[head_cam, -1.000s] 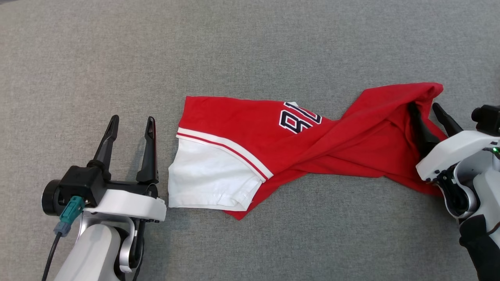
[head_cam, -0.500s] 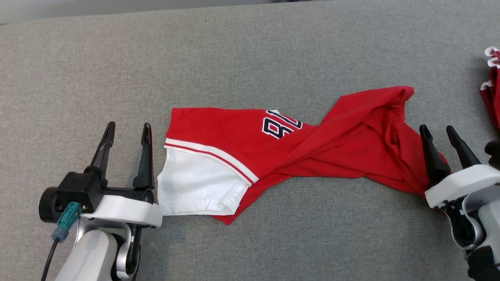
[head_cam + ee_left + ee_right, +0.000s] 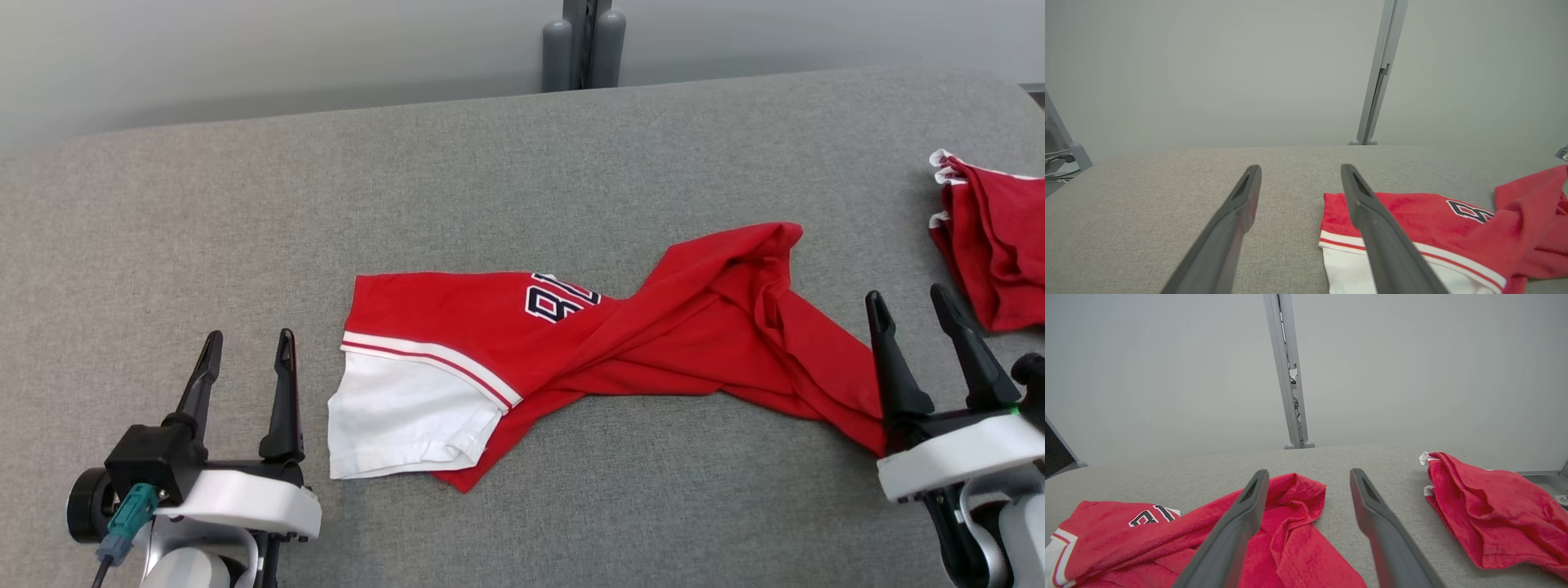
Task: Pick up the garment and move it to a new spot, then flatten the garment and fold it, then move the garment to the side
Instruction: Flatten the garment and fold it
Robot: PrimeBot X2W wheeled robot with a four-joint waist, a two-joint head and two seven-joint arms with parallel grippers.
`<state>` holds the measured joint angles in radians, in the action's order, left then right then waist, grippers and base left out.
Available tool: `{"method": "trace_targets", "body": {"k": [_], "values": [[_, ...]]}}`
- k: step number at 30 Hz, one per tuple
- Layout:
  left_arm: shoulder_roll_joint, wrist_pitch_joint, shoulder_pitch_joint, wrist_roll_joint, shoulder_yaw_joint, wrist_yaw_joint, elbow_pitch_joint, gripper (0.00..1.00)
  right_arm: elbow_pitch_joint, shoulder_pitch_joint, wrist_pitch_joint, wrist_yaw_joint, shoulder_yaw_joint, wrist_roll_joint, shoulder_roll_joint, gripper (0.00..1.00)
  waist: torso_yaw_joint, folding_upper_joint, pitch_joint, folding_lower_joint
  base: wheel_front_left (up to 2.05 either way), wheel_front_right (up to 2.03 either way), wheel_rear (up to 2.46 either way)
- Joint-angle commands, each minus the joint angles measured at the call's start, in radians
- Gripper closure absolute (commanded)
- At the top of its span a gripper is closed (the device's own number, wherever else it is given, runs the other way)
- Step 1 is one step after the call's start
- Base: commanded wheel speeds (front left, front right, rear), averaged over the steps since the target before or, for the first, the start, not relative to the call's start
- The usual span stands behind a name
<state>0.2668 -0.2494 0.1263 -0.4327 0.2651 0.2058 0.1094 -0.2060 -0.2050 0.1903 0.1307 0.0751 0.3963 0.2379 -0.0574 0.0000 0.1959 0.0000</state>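
Twisted red garment (image 3: 571,343) lay flat; L gripper (image 3: 250,336) at its 9 o'clock, R gripper (image 3: 907,292) at 3, both spread, holding nothing.

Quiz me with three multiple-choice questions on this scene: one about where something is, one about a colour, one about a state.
1. Where is the other red pile from the twisted jersey? A robot's left; B robot's right; C on top.
2. The jersey's sleeve is: A white; B blue; C black.
3. The right gripper is: A shut on the jersey; B shut on the pile; C open.
Answers: B, it lies apart toward the right edge; A, white below the striped trim; C, its jaws stand apart.
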Motion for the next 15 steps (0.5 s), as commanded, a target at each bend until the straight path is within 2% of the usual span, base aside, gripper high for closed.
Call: {"method": "trace_targets", "body": {"k": [1, 8, 15], "values": [[0.008, 0.004, -0.02, -0.003, -0.005, 0.01, -0.006, 0.0, 0.043, 0.037, -0.026, 0.0, -0.016, -0.028, -0.01, 0.0, -0.003, 0.0, -0.021, 0.0, 0.0, 0.0, 0.0], [0.023, 0.022, -0.095, -0.016, -0.013, 0.034, -0.034, 0.0, 0.222, 0.168, -0.131, 0.0, -0.07, -0.117, -0.069, 0.0, -0.004, 0.0, -0.058, 0.0, 0.0, 0.0, 0.0], [0.031, 0.037, -0.119, -0.019, -0.007, 0.043, -0.061, 0.0, 0.308, 0.217, -0.182, 0.0, -0.098, -0.136, -0.104, 0.0, 0.002, 0.0, -0.065, 0.0, 0.0, 0.0, 0.0]]}}
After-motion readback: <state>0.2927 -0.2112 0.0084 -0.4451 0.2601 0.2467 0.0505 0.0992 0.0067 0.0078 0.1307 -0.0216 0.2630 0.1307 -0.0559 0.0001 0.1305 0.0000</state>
